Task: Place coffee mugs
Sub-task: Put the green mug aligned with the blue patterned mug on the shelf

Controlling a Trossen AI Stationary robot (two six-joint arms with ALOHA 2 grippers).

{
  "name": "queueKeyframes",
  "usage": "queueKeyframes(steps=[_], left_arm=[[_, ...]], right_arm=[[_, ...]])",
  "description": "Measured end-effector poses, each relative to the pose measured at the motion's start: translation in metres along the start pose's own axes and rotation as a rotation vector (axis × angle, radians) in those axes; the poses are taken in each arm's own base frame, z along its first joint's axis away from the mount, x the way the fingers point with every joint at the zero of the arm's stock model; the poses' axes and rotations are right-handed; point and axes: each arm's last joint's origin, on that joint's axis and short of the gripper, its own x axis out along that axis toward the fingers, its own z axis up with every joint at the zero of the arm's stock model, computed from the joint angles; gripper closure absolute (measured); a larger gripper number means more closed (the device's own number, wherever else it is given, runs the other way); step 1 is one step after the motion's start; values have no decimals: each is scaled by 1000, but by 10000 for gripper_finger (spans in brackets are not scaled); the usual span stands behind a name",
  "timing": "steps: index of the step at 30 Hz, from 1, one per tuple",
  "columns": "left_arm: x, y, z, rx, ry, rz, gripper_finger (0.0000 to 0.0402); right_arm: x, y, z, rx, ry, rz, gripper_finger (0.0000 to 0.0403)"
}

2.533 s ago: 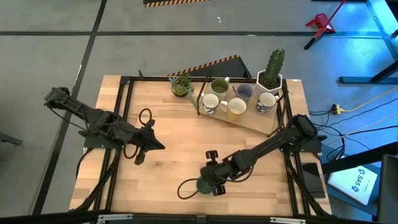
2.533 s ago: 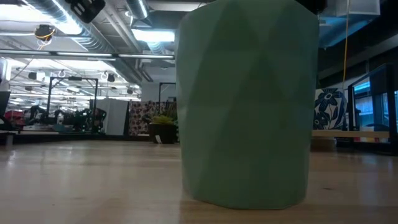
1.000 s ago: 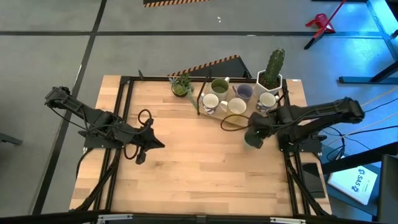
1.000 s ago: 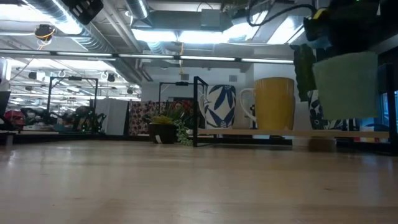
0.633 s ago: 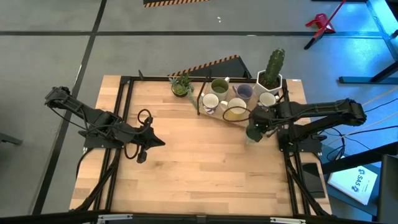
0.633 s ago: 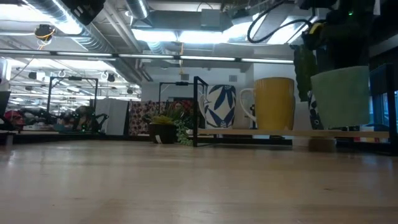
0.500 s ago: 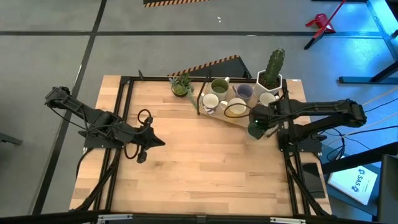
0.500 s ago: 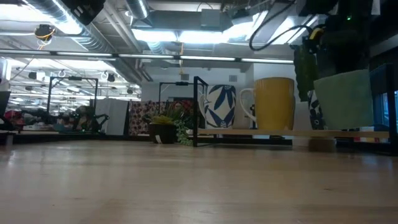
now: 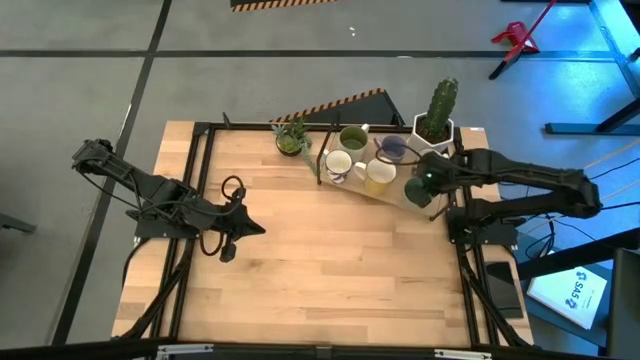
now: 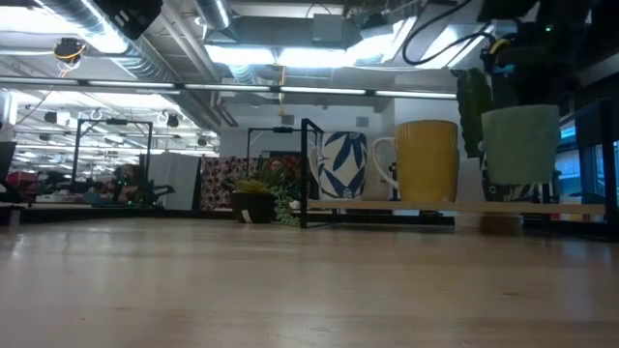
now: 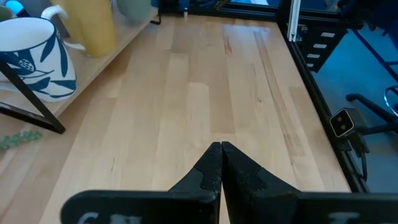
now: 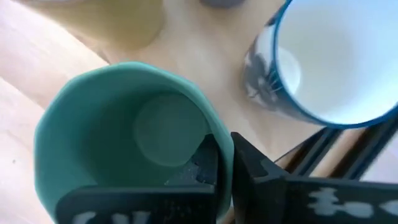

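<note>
My right gripper [image 9: 418, 188] is shut on the teal green mug [image 12: 124, 149], just above the pale wooden board [image 9: 392, 197] at the far right. The mug also shows in the low view [image 10: 520, 145]. On the board stand a white mug with blue leaves [image 9: 338, 166], a cream-yellow mug [image 9: 380, 175], an olive green mug [image 9: 353, 138], a lavender-blue mug [image 9: 392, 149] and a second white mug [image 12: 336, 56], partly hidden under my right arm in the high view. My left gripper [image 9: 258, 233] is shut and empty over the table's left half. My right gripper holds the teal mug by its rim wall [image 12: 225, 163], one finger inside the mug and one outside. The fingers come from above, pointing down. The mug hangs upright, its bottom [image 10: 520, 180] a little clear of the board, between the cream-yellow mug and the white mug.
A cactus in a white angular pot [image 9: 436, 115] stands behind the board at the far right. A small leafy potted plant [image 9: 292, 138] stands at the far edge. A black frame [image 9: 200, 190] runs around the table. Bare wood [image 9: 320, 260] fills the middle and near part.
My right gripper has carried the teal mug toward the table's far edge and a little to the right, from beside the board to above it. The mug, tilted a second ago, now hangs upright. My right gripper stays shut on it.
</note>
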Motion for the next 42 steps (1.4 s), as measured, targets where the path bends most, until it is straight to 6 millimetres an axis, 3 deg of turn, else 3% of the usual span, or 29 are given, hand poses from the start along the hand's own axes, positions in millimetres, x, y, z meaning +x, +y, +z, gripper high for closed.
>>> queueKeyframes(steps=[11,26,42], left_arm=[[0,0,0,0,0,0,401],[0,1,0,1,-9,24,401],[1,5,2,-23,-23,60,401]], right_arm=[[30,0,-13,37,8,38,403],[23,-11,-24,79,15,0,403],[25,-17,-17,139,-12,-29,403]])
